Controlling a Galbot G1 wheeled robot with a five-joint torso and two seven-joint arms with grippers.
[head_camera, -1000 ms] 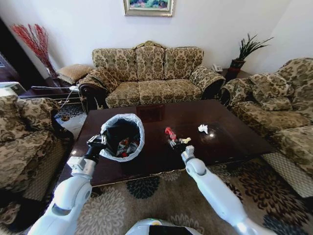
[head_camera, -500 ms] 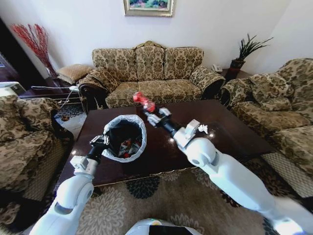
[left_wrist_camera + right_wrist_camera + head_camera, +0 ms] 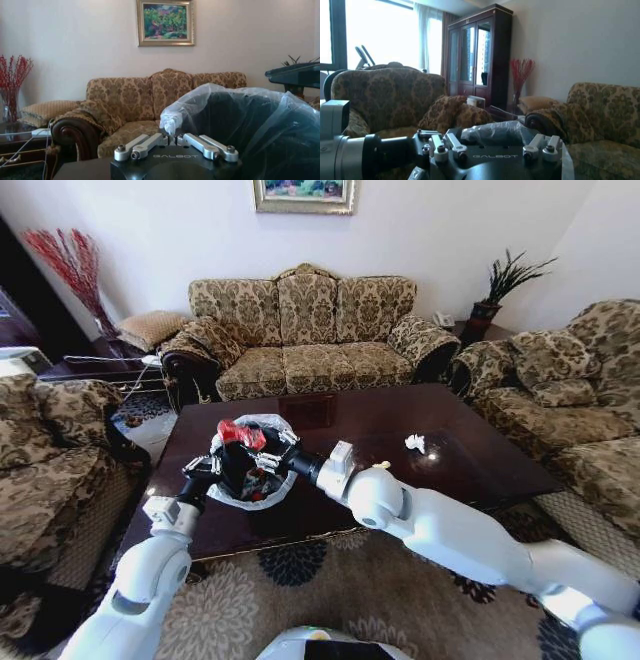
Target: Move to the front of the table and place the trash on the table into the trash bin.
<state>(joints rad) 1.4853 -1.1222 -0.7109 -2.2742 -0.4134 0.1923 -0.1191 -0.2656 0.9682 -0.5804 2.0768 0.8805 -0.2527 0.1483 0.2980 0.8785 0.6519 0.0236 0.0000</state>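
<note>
The right gripper (image 3: 262,452) reaches across the table (image 3: 480,455) from the robot's right and hangs over the mouth of the trash bin (image 3: 252,492). Its fingers are opening to let go of a red wrapper (image 3: 241,434), which sits at the fingertips directly above the bin's opening, toward the far side of the rim. In the right wrist view the bin's clear, crinkled liner shows beyond the same gripper's open fingers.

The left gripper (image 3: 203,470) sits at the bin's left side, closed on the translucent white liner (image 3: 172,120) folded over the rim; the left wrist view shows the bag's edge pinched between the fingers of that gripper (image 3: 172,139), with the bin's dark wall just beside it.

The bin stands on the left part of the dark glossy table, near the front edge. A crumpled white paper wad (image 3: 415,443) lies on the table well apart to the right, and a small pale scrap (image 3: 381,465) lies near the right arm's wrist. Patterned sofas (image 3: 305,330) surround the table.
</note>
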